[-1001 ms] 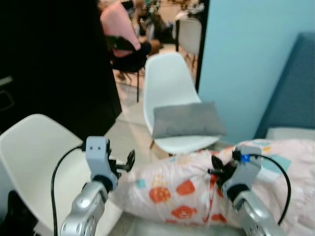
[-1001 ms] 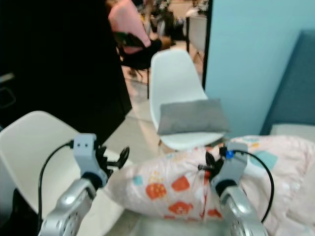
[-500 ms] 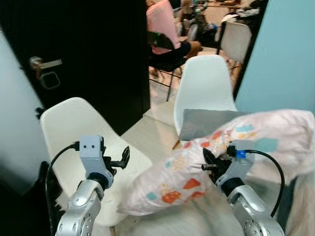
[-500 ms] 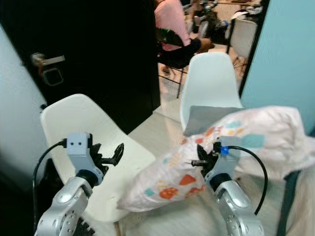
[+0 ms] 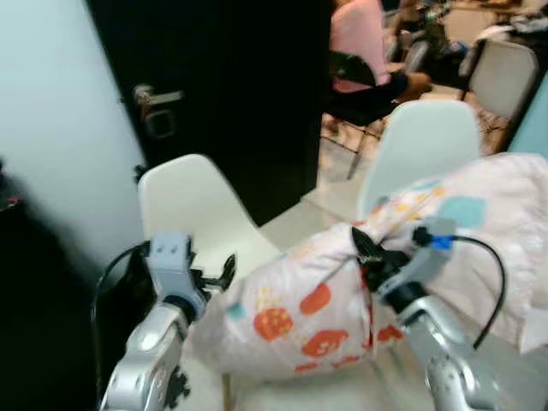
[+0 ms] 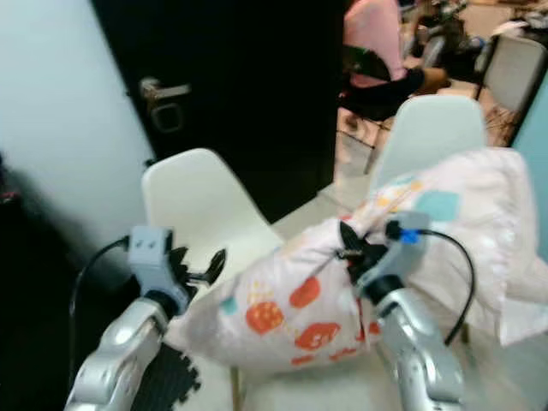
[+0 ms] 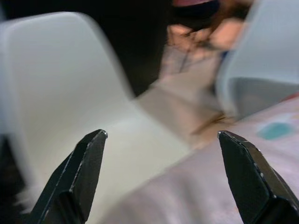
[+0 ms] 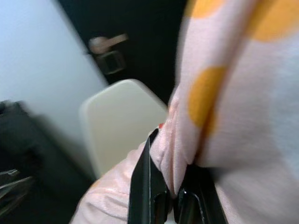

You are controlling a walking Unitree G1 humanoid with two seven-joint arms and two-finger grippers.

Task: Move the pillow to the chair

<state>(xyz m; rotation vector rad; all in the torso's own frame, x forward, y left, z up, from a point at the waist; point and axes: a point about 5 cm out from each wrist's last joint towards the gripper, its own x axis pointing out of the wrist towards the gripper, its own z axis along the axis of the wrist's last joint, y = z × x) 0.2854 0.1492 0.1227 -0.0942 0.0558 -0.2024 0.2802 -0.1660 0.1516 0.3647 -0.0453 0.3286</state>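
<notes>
A big pale-pink pillow (image 5: 308, 312) with orange and teal prints hangs in front of me, off the floor. My right gripper (image 5: 366, 248) is shut on a bunched fold of its cloth (image 8: 180, 154) near the middle. My left gripper (image 5: 224, 272) is open beside the pillow's left end, its fingers (image 7: 84, 168) spread wide with nothing between them. A white shell chair (image 5: 193, 210) stands just behind and left of the pillow, its seat partly hidden by it.
A second white chair (image 5: 419, 141) stands behind the pillow on the right. A black door (image 5: 231, 94) with a handle (image 5: 154, 94) is behind, with a pale wall (image 5: 60, 128) on the left. A person in pink (image 5: 360, 38) sits in the far room.
The view has swung left, bringing the near white chair to the middle. The pillow, still held by my right gripper, now hangs over that chair's seat edge; the left gripper stays open.
</notes>
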